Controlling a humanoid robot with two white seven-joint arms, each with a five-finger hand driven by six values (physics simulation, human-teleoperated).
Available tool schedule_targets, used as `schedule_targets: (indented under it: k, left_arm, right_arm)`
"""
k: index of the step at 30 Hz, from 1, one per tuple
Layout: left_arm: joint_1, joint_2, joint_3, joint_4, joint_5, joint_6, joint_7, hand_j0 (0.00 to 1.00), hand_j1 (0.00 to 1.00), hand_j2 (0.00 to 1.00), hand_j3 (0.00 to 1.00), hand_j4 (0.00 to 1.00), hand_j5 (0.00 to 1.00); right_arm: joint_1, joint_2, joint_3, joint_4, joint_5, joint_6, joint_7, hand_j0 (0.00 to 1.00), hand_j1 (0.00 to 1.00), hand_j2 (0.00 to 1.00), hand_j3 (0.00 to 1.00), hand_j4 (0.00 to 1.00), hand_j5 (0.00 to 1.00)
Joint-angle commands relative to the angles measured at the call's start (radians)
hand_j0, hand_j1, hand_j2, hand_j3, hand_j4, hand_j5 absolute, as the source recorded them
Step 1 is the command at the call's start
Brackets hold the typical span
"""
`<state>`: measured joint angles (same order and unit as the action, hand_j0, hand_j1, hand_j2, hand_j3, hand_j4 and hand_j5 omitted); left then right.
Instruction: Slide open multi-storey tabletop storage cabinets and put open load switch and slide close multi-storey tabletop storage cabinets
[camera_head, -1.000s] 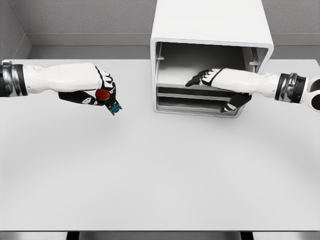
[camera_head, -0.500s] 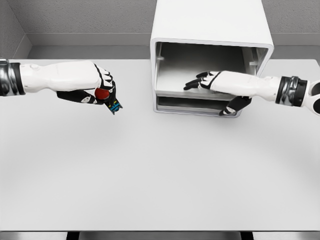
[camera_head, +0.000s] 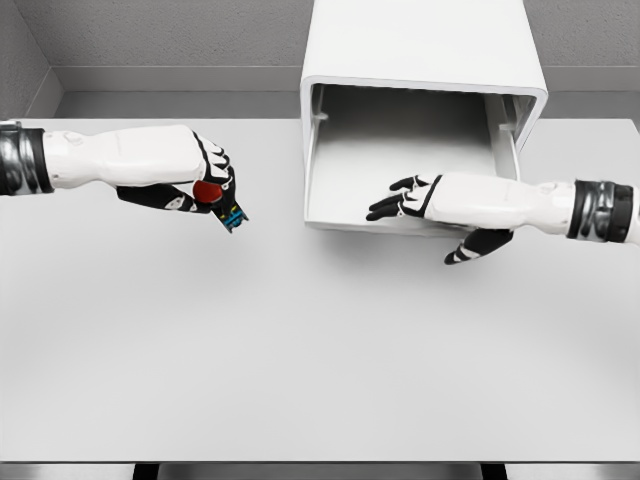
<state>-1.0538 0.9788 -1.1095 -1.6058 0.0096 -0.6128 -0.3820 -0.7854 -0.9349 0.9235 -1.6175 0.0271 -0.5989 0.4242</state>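
The white multi-storey cabinet (camera_head: 420, 45) stands at the back of the table, right of the middle, with its front open. Its upper drawer (camera_head: 400, 165) is slid out toward me and hides the levels below. My right hand (camera_head: 422, 228) grips the drawer's front edge, with the fingers on top and the thumb underneath. To the left of the cabinet, my left hand (camera_head: 212, 190) hovers above the table, shut on the load switch (camera_head: 218, 200), a small part with a red knob and a blue end.
The white table (camera_head: 300, 350) stretches wide in front of the cabinet. A grey wall runs behind it, and the table's front edge lies near the bottom of the view.
My right hand has drawn back toward me and the drawer has slid out with it, covering the lower shelves. The left hand with the switch has barely moved.
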Motion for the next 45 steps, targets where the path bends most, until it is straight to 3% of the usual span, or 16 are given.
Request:
schedule_targets:
  k: [1,9,29,45]
  left_arm:
    - [0.000,0.000,0.000,-0.002,0.007,0.002,0.000,0.42,0.42,0.42,0.42,0.42,0.42]
    - [-0.012,0.004,0.007,-0.011,0.024,0.002,0.002,0.42,0.42,0.42,0.42,0.42,0.42]
    - [-0.133,0.064,0.008,-0.105,0.105,0.002,0.002,0.42,0.42,0.42,0.42,0.42,0.42]
    - [-0.187,-0.089,0.008,-0.091,0.102,0.002,-0.011,0.42,0.42,0.42,0.42,0.42,0.42]
  right_arm:
    - [0.000,-0.012,0.008,-0.033,0.024,-0.012,0.001,1.00,1.00,1.00,1.00,1.00,1.00]
    - [0.014,-0.044,0.008,-0.048,0.016,-0.012,-0.002,1.00,1.00,1.00,1.00,1.00,1.00]
    - [0.037,-0.055,-0.037,-0.055,-0.035,-0.012,-0.007,1.00,1.00,1.00,1.00,1.00,1.00]
    - [0.060,-0.148,-0.046,-0.053,-0.068,-0.012,-0.008,1.00,1.00,1.00,1.00,1.00,1.00]
